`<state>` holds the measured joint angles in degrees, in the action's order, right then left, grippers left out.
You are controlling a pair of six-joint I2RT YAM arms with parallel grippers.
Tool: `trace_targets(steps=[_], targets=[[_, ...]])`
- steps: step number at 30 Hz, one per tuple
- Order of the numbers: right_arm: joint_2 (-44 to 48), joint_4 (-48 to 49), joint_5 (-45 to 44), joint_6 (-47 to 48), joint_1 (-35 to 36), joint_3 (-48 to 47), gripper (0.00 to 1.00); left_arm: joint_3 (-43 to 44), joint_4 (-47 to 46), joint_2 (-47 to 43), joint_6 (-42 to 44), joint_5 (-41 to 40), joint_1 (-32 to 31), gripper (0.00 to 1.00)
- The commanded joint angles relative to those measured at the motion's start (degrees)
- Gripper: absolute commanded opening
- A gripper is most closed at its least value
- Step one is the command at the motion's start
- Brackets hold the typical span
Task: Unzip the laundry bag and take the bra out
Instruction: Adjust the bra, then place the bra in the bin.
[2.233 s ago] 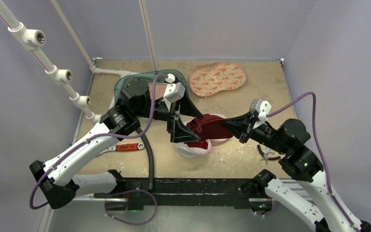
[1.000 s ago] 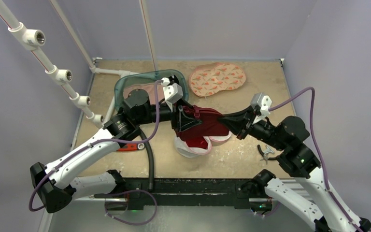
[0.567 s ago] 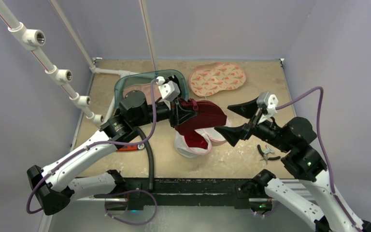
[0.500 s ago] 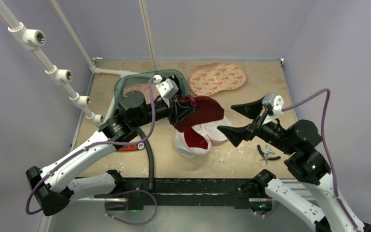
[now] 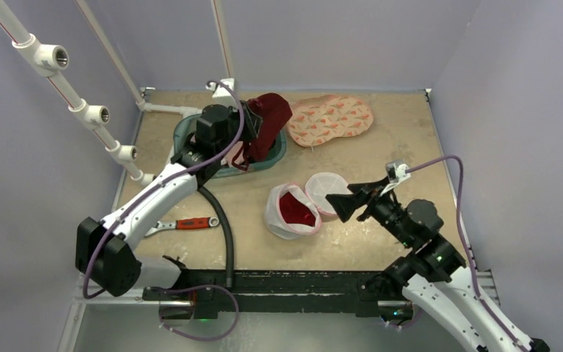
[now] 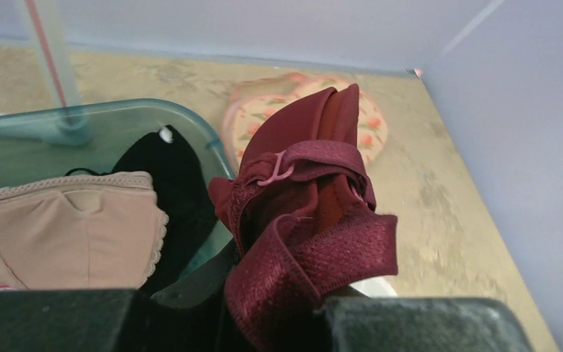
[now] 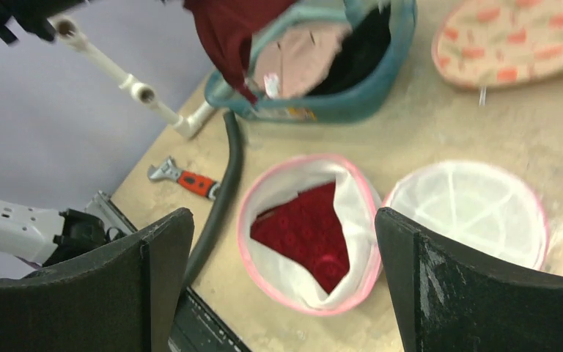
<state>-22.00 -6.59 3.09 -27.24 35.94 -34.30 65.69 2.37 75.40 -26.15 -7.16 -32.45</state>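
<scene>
Bra (image 5: 267, 117), clamped in left gripper (image 5: 249, 141), hangs over teal tub (image 5: 273, 157) rim — right gripper (image 5: 335, 205) (spread, empty) well apart beside laundry bag (image 5: 274, 220).

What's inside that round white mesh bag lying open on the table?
Red textured fabric lies inside the laundry bag, its lid flap open beside it. The white wall folds over the fabric's edges, so anything underneath cannot be seen.

White arm links (image 5: 150, 202), black joints (image 5: 216, 126), purple cables (image 5: 440, 158) (one per arm), black wedge gripper fingers (image 7: 484, 293).
</scene>
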Motion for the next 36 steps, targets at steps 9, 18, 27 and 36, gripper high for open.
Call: trace_targets(steps=[9, 18, 27, 36], targets=[[2.79, 12.89, 3.89, -10.88, 0.05, 14.24, 0.92, -2.34, -21.28, 12.54, -19.92, -0.44, 10.98, 0.00], [3.44, 11.59, 4.11, -6.90, 0.01, 15.58, 0.92, 0.74, -26.99, 23.84, -6.80, 23.72, 19.49, 0.00], [2.80, 12.19, 4.64, -4.99, 0.00, 16.51, 0.92, 11.80, -4.14, 30.67, 10.49, 33.85, 20.23, 0.00], [2.84, 11.95, 5.13, -4.68, 0.00, 16.33, 0.92, 12.56, 4.97, 26.31, 15.80, 32.34, 20.52, 0.00]])
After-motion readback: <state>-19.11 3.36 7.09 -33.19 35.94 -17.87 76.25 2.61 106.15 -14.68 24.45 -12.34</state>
